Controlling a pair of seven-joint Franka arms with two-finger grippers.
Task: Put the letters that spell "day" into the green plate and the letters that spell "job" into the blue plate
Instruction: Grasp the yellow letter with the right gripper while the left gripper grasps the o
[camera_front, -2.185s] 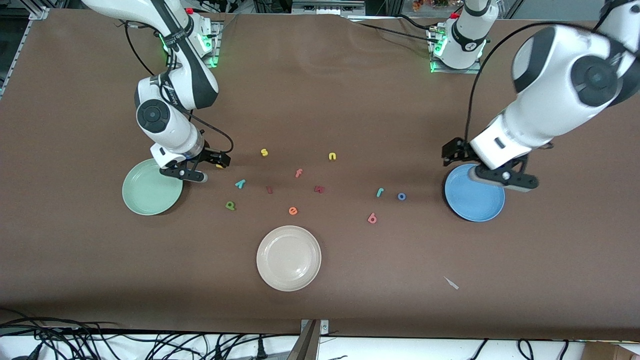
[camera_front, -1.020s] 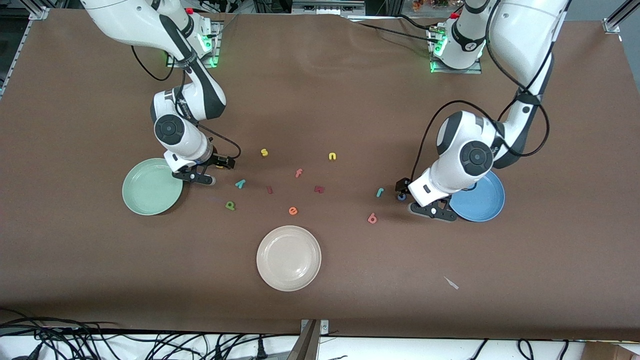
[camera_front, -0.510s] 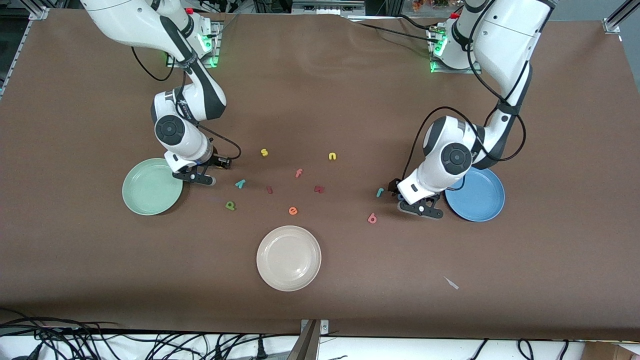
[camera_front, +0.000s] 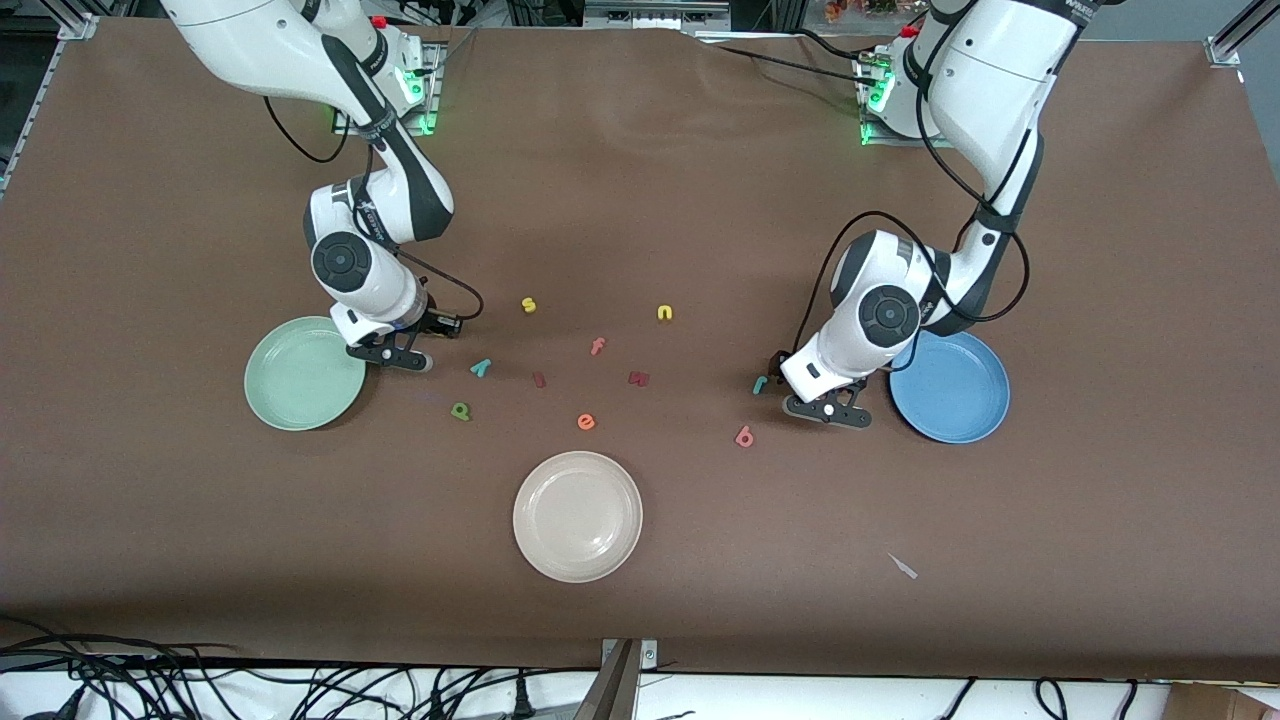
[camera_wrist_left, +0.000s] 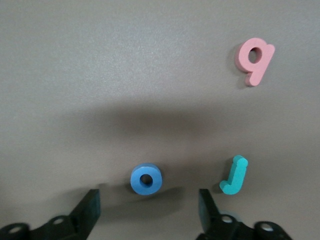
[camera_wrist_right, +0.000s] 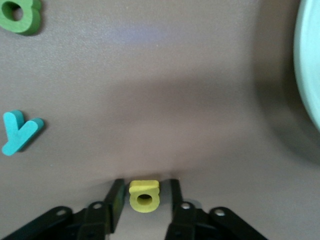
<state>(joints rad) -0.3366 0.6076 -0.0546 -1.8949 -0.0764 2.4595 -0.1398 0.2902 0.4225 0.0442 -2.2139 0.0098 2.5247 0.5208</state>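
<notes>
Between the jaws of the right gripper, just beside the green plate, the yellow letter is lying flat on the bench, the jaws flanking it narrowly without visibly touching. Over the blue o, near the blue plate, the left gripper is hanging with jaws spread wide, the ring nearly between their tips. Teal j, pink b, teal y and green letter are resting as chunky matte foam shapes

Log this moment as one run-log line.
left gripper: open, straddling blue o | right gripper: jaws flank yellow letter | plates: none filled
</notes>
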